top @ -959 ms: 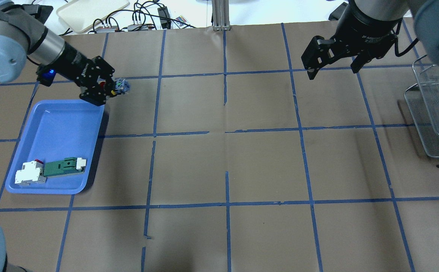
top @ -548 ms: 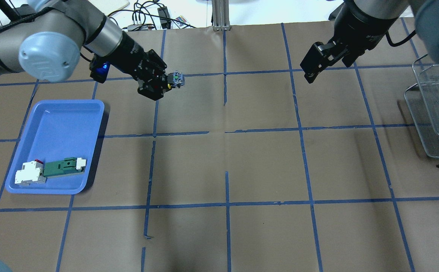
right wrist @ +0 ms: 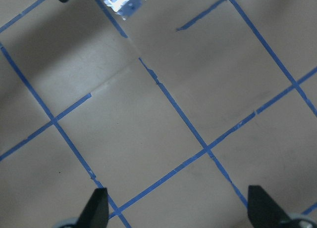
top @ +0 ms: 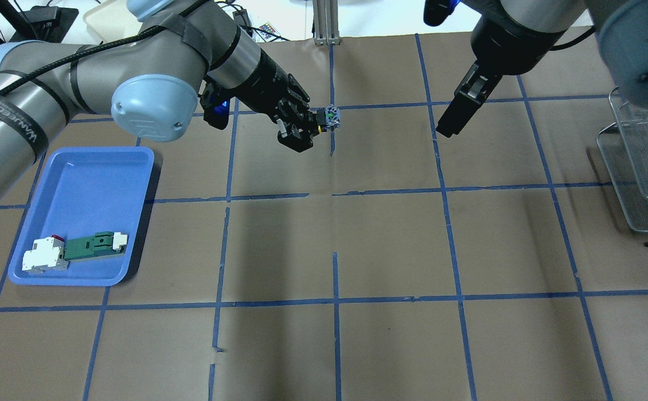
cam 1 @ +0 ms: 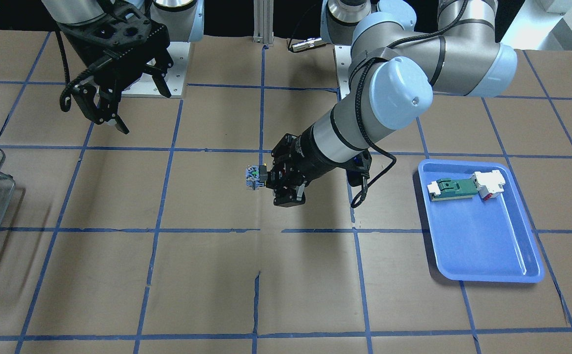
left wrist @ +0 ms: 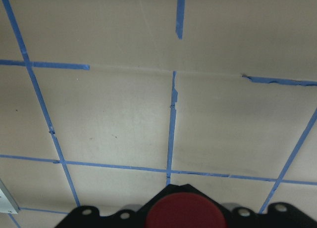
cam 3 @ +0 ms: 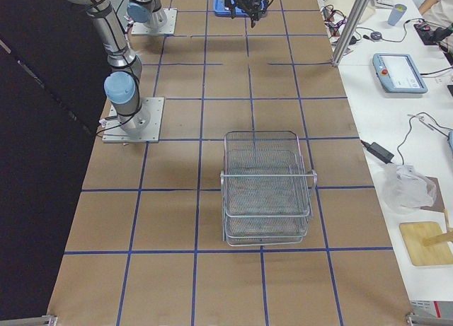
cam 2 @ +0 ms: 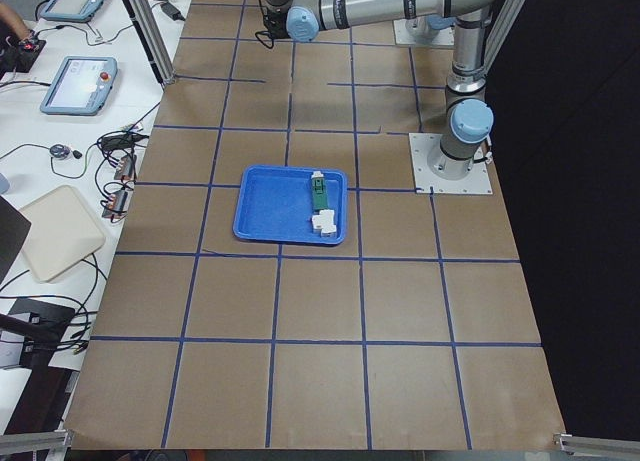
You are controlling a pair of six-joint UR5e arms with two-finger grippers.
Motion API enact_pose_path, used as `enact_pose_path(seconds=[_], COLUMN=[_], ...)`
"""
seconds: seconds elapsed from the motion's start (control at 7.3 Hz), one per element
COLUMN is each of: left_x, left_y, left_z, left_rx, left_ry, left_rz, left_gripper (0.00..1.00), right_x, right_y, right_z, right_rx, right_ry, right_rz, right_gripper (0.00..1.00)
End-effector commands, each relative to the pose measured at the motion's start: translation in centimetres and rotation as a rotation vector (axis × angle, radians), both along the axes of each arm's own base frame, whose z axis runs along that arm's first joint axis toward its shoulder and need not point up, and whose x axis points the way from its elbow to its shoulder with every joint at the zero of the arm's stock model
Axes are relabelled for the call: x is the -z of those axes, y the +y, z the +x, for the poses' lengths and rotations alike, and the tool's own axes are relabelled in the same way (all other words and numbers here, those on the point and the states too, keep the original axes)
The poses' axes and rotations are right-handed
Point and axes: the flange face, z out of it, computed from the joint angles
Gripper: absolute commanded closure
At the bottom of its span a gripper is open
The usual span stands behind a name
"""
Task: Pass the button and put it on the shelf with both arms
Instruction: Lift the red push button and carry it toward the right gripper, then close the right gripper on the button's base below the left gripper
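The overhead view shows the left gripper (top: pixel 317 123) pinching the button (top: pixel 332 118) above the table (top: pixel 390 245), over the centre tape line in the table's far half. Only the silvery blue-green block shows there, projecting past the fingertips towards the right arm. The left wrist view supplies what the overhead lacks: the red mushroom cap in its black collar, at the bottom edge of the picture. The right wrist view catches the pale block at its top edge, blurred.

The right gripper (right wrist: pixel 179 208) has its jaws spread wide; both fingertips show well apart in its wrist view. The overhead sees this gripper edge-on and does not show the gap. It hangs above the table, well apart from the button.

The blue tray (top: pixel 95 189) lies at the robot's left. In its near end sit a green-and-white part (top: pixel 92 246) and a white block (top: pixel 45 256), touching end to end. The shelf (cam 3: pixel 265 184) stands at the robot's right end; only the right side view shows it whole, with stacked mesh tiers.
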Motion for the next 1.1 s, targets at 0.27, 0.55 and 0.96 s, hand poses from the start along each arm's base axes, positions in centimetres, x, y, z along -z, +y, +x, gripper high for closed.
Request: enact_pose_path(seconds=[0.27,0.55,0.96], left_x=[-1.7,-2.7,-3.7], left_y=[2.3,3.6,4.2], left_z=[-5.6,-7.1,-7.8], left_rx=[-0.032,-0.038,-0.046], left_ry=[0.021,0.032,0.061], left_rz=[-0.023,-0.022,-0.021], left_gripper=[1.0,1.0,1.0], right_x=[2.3,4.0,4.2], right_y=[-2.7,-3.1,-2.9], right_z=[3.2,6.1,6.0], right_rx=[-0.449,-0.571,-0.582], right_ry=[0.02,0.033,0.025], right_rz=[-0.141,-0.148,-0.136], right_gripper=[0.0,0.0,0.0])
